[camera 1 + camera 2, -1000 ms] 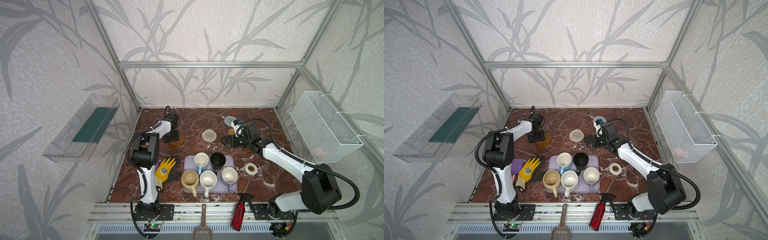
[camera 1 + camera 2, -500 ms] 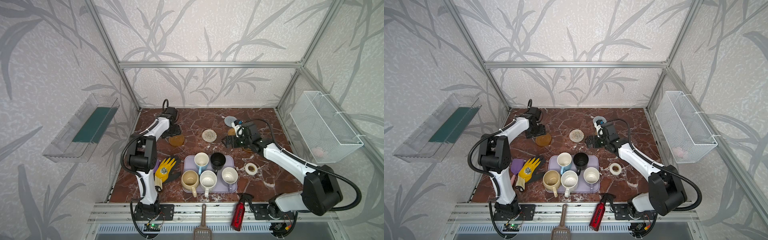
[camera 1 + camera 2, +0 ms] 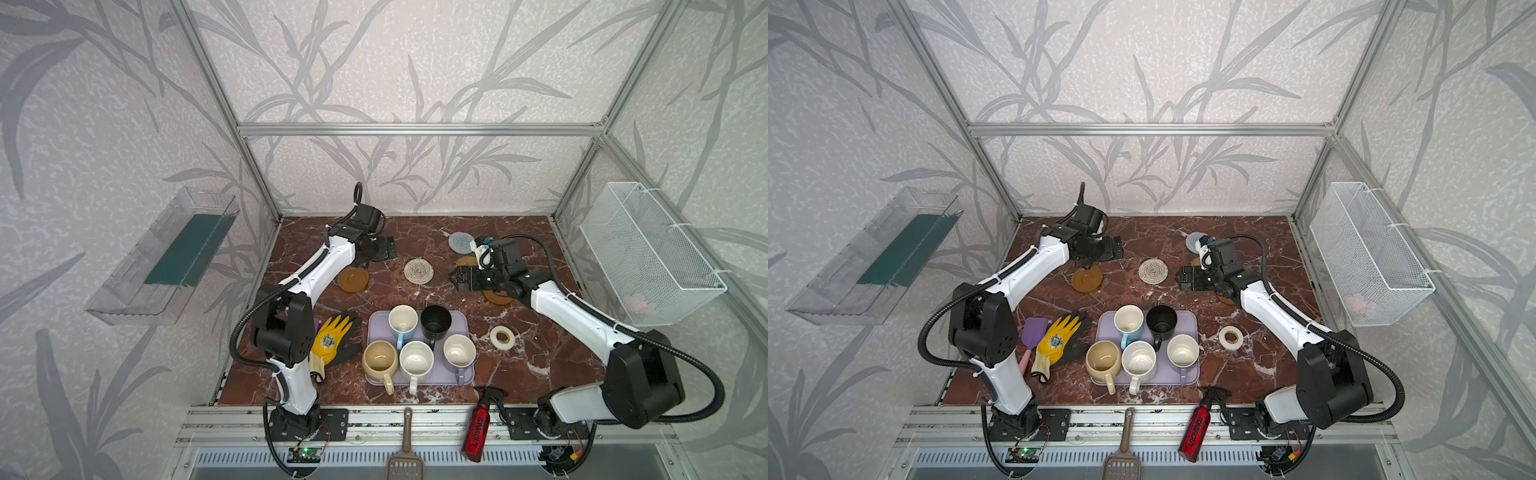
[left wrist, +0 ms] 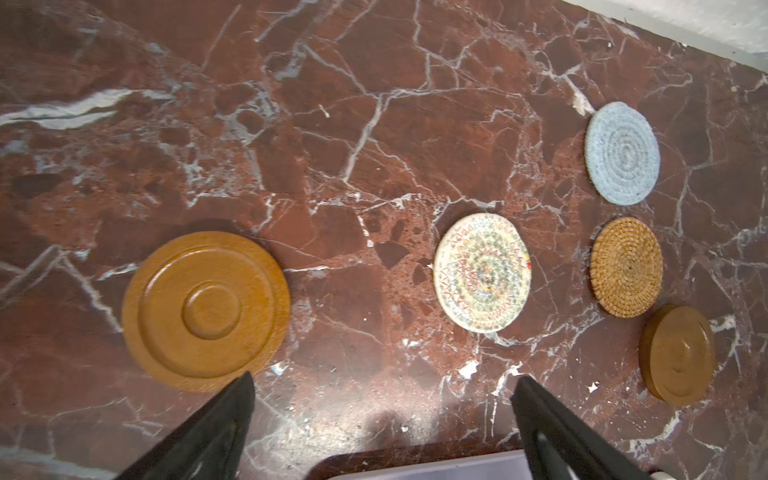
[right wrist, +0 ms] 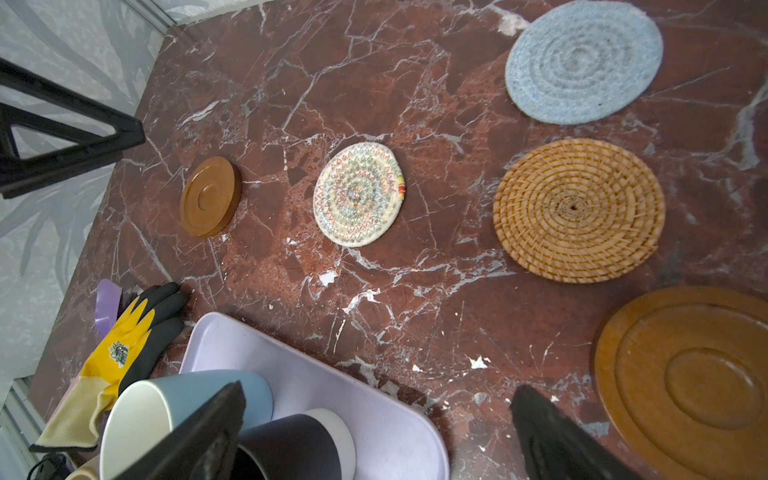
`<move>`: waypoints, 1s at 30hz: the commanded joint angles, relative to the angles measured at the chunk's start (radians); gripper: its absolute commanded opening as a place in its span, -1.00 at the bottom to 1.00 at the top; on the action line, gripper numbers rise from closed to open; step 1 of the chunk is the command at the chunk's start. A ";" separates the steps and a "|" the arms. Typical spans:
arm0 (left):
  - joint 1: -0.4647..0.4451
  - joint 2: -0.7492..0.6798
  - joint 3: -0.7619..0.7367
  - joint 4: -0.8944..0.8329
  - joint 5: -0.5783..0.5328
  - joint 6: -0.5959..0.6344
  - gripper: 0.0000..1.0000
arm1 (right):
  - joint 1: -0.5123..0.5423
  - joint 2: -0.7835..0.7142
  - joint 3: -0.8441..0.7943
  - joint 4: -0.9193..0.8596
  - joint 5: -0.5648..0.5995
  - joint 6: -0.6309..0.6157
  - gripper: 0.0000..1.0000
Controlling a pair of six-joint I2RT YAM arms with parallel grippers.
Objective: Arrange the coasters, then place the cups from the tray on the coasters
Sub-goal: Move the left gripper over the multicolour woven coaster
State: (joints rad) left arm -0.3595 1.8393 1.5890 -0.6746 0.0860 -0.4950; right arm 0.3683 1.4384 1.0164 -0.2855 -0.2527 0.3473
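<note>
- The lavender tray (image 3: 460, 322) holds all five cups. The light blue mug (image 3: 402, 324) and black mug (image 3: 435, 323) stand along its back. The cream-yellow mug (image 3: 380, 357), speckled white mug (image 3: 415, 360) and lavender-grey mug (image 3: 459, 351) stand along its front.
- Behind the tray the coasters lie flat and apart: an amber coaster (image 3: 352, 279) back-left, the cream woven coaster (image 3: 418, 271) straight behind, the grey-blue coaster (image 3: 460, 242) farthest back, and the rattan coaster (image 3: 465, 262) and second amber coaster (image 3: 496, 297) back-right.
- The left gripper (image 4: 382, 384) hovers beyond the tray's back-left corner, spread wide and empty (bare marble shows between its fingers).
- The right gripper (image 5: 378, 390) hangs over the tray's back-right corner, likewise released and holding nothing.
- Left of the tray lie a yellow-and-black work glove (image 3: 332, 338) and a purple spatula (image 3: 1034, 330); a white tape roll (image 3: 502, 336) lies to its right.
- In front of the tray are a red spray bottle (image 3: 477, 428) and a brown scoop (image 3: 405, 444).
- The red-brown marble tabletop (image 3: 540, 365) is white-veined, and the walls are leaf-patterned. A wire basket (image 3: 648, 253) hangs right of the tray and a clear shelf (image 3: 162, 257) hangs left.
- In both top views the right arm covers part of the rattan and second amber coasters.
</note>
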 commanded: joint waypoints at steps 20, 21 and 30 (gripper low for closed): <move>-0.105 0.619 0.656 -0.238 0.006 0.009 0.44 | -0.035 0.152 0.179 -0.136 -0.157 -0.037 0.98; -0.107 0.646 0.690 -0.260 0.011 0.010 0.42 | -0.035 0.153 0.182 -0.143 -0.160 -0.047 0.98; -0.131 0.713 0.750 -0.332 -0.041 0.031 0.17 | -0.035 0.154 0.186 -0.178 -0.147 -0.090 0.98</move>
State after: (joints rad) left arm -0.4816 2.5488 2.3409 -0.9504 0.0780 -0.4786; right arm 0.3340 1.5848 1.1782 -0.4366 -0.3866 0.2840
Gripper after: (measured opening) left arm 0.587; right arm 0.991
